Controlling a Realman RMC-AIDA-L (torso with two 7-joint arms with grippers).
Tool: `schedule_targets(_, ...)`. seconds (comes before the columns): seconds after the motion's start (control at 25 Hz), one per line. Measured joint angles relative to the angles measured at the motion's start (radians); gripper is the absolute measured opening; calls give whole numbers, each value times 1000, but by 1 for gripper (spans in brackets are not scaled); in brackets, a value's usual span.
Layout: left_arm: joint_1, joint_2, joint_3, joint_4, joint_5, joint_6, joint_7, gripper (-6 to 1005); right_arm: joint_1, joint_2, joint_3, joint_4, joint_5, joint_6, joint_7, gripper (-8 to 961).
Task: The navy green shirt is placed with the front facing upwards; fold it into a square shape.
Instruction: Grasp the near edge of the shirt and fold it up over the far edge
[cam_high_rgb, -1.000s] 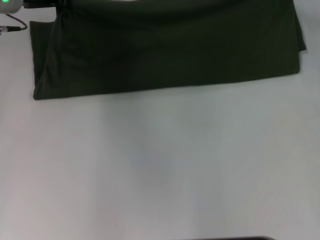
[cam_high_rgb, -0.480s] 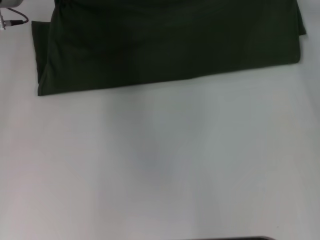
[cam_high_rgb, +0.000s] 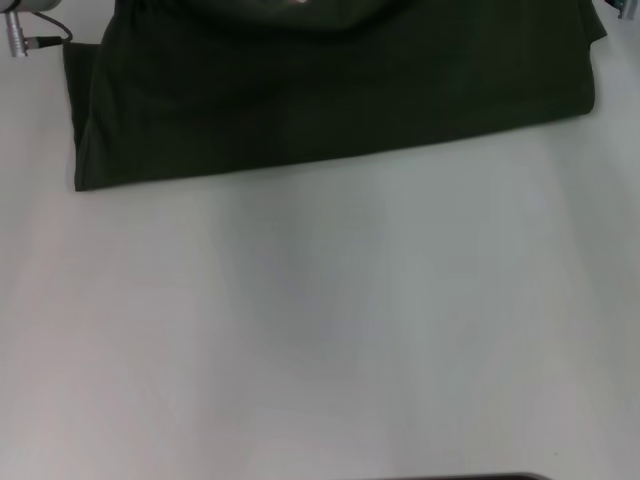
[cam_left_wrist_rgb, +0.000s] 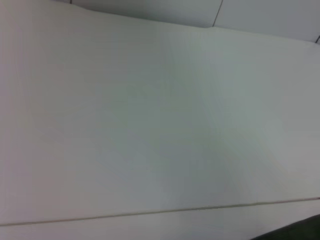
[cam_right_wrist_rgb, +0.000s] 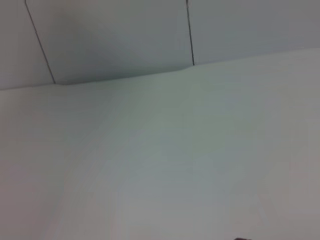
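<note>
Dark olive-green cotton shirt (cam_high_rgb: 330, 95) lies at the far edge of the white table (cam_high_rgb: 320, 330), spread wide from the robot's left to its right. The near edge runs as one long straight line, slightly slanted, higher on the right. A narrower strip of cloth shows past the main panel at the left end, likely a sleeve or an under-layer. At the top middle the cloth dips in a curved fold with a small pale spot; cannot tell what it is. No lettering is visible on the side showing.

A bit of the left gripper (cam_high_rgb: 25, 25) shows at the top left corner: a pale housing with a cable, just beside the shirt's far left corner. A sliver of hardware at the top right edge may be the right arm. Fingers of neither are seen, so I cannot tell whether they are apart, together or clamped on cloth.

Both wrist views show only bare white table and a pale panelled wall behind; a dark sliver sits at one corner of the left wrist view, possibly shirt.

Judgement: a lengthwise fold looks in hand, both arms working the far edge of the shirt. The shape is a long band, not yet a square. The next move likely calls for bringing the ends in across the band, keeping edges aligned and cloth flat.

No containers in sight.
</note>
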Motion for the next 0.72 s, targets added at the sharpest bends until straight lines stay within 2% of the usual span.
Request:
schedule_targets(0.48, -9, 3, -11, -2, -6, -6, -35, 110, -13, -8, 3, 4, -2, 0, 1, 50)
schedule_targets(0.6, -9, 5, -12, -3, -2, -9, -52, 125, -13, -19, 0, 4, -7, -18, 0, 72)
schedule_targets(0.72, -8, 6, -13, -3, -2, -8, -55, 139, -8, -40, 1, 6, -7, -50, 7, 106)
